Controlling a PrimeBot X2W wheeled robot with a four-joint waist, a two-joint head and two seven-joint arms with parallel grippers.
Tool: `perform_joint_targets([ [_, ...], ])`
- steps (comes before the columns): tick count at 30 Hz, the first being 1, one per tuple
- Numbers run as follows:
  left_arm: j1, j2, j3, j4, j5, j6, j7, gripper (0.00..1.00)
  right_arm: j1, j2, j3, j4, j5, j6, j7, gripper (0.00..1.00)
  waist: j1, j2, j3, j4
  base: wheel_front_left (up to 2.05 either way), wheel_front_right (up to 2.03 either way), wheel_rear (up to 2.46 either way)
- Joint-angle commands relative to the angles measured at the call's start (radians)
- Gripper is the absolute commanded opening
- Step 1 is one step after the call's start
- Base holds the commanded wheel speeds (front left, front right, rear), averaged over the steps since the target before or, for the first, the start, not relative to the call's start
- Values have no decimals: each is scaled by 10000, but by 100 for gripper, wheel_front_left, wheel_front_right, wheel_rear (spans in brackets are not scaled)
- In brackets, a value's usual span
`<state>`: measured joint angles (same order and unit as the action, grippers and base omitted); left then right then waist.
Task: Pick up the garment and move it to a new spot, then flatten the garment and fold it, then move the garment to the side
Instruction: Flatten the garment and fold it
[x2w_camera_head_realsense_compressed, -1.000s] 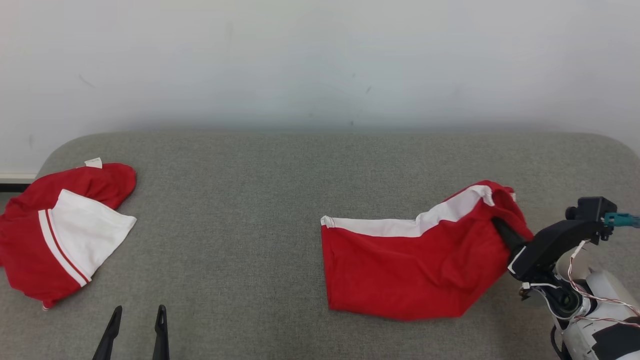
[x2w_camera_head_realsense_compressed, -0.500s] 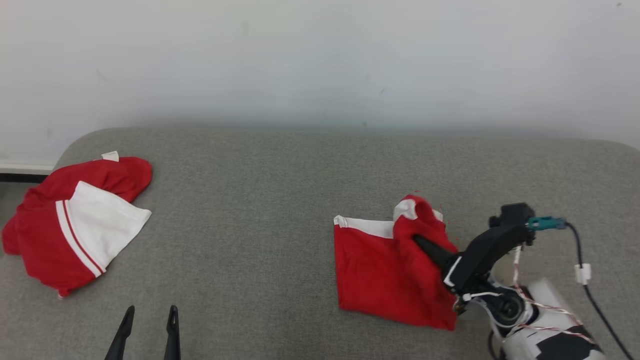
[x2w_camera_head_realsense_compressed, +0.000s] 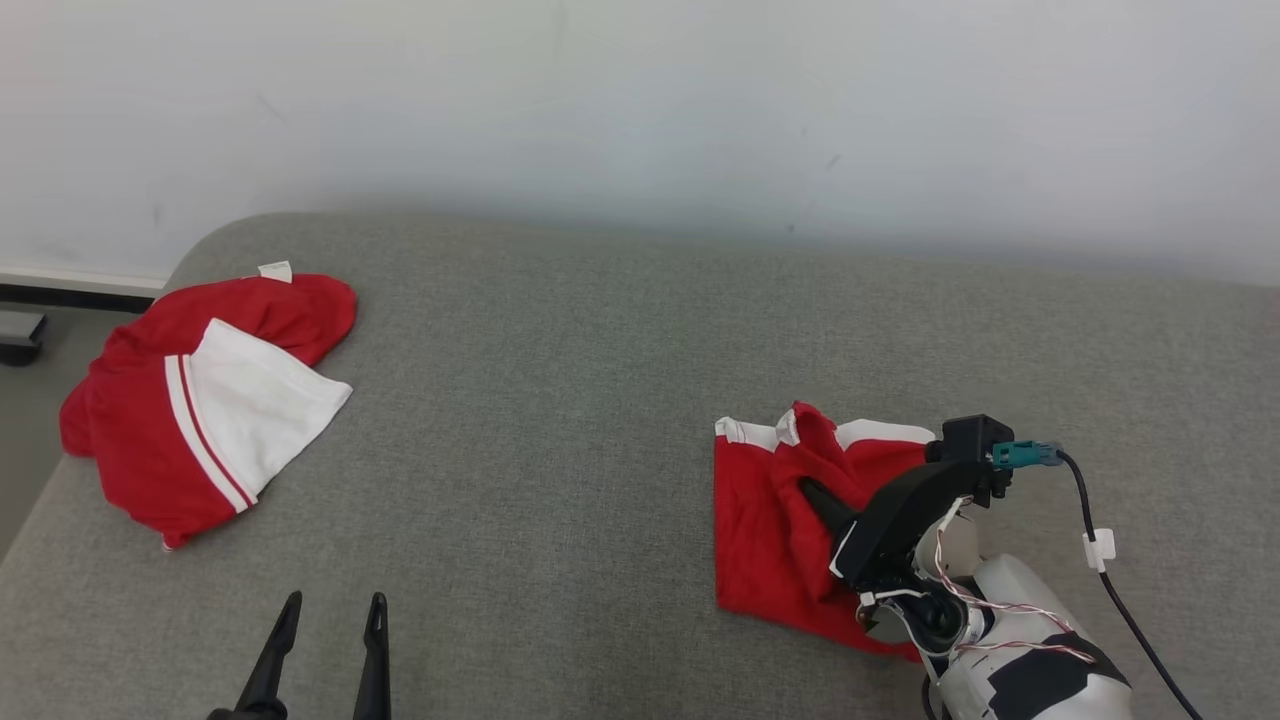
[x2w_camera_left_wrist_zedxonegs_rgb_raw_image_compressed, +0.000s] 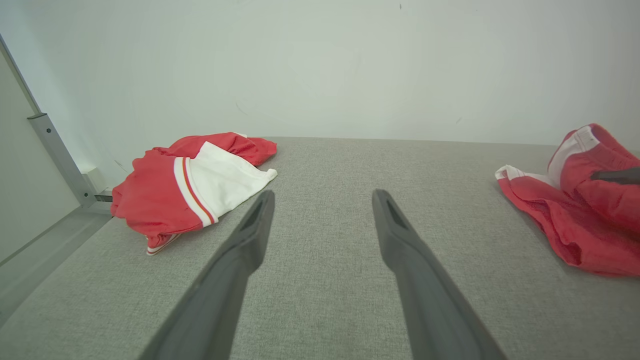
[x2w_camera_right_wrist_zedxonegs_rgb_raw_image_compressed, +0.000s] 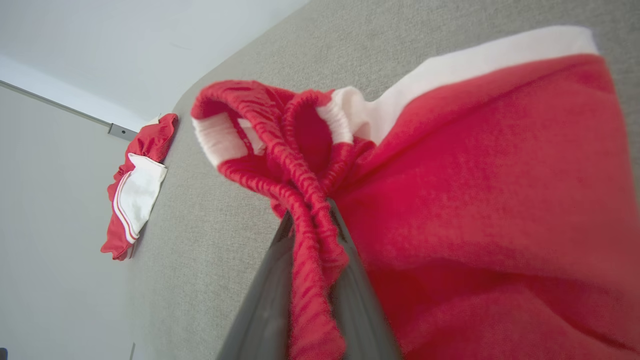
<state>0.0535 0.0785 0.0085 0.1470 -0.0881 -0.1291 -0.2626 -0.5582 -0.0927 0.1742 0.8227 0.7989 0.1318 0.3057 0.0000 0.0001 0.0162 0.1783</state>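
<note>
The garment (x2w_camera_head_realsense_compressed: 770, 520) is red shorts with a white side band, lying on the grey table (x2w_camera_head_realsense_compressed: 560, 400) at the right. My right gripper (x2w_camera_head_realsense_compressed: 808, 487) is shut on its gathered red elastic waistband (x2w_camera_right_wrist_zedxonegs_rgb_raw_image_compressed: 312, 235) and holds that edge folded over the rest of the cloth. From the left wrist the same garment (x2w_camera_left_wrist_zedxonegs_rgb_raw_image_compressed: 575, 200) lies at the right. My left gripper (x2w_camera_head_realsense_compressed: 325, 610) stands open over bare table at the lower left, its fingers (x2w_camera_left_wrist_zedxonegs_rgb_raw_image_compressed: 250, 235) well apart with nothing between them.
A second red and white garment (x2w_camera_head_realsense_compressed: 200, 390) lies crumpled at the table's far left corner, also in the left wrist view (x2w_camera_left_wrist_zedxonegs_rgb_raw_image_compressed: 190, 185). A pale wall (x2w_camera_head_realsense_compressed: 640, 110) runs behind the table. A black cable (x2w_camera_head_realsense_compressed: 1110, 570) hangs off my right wrist.
My right gripper has drawn the garment's right edge leftward over the rest, so the spread shorts now lie bunched and half as wide. The camera has shifted too. The left gripper stays open.
</note>
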Motion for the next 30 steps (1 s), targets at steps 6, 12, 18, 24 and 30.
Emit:
perform_joint_targets([
  [6, -89, 45, 29, 117, -58, -8, -32, 100, -183, 108, 475, 135, -248, -24, -498, 100, 0, -1, -55, 119, 0, 0, 0],
  [12, 174, 52, 565, 94, 60, 169, -32, 100, 296, -457, 1243, -1191, -26, -24, -1220, 100, 0, -1, -335, -121, 0, 0, 0],
  [18, 370, 49, 858, -74, 175, 225, -32, 100, 958, -1325, 1547, -2550, -95, -24, -2476, 100, 0, -1, -396, -498, 0, 0, 0],
  [24, 430, 25, 1064, -233, 291, 337, -32, 100, 1575, -1693, 1291, -3233, -121, -24, -3582, 100, 0, -1, -339, -967, 0, 0, 0],
  [30, 323, 110, 1189, -314, 396, 375, -32, 100, 2102, -1830, 951, -3450, -285, -24, -4523, 100, 0, -1, -326, -1231, 0, 0, 0],
])
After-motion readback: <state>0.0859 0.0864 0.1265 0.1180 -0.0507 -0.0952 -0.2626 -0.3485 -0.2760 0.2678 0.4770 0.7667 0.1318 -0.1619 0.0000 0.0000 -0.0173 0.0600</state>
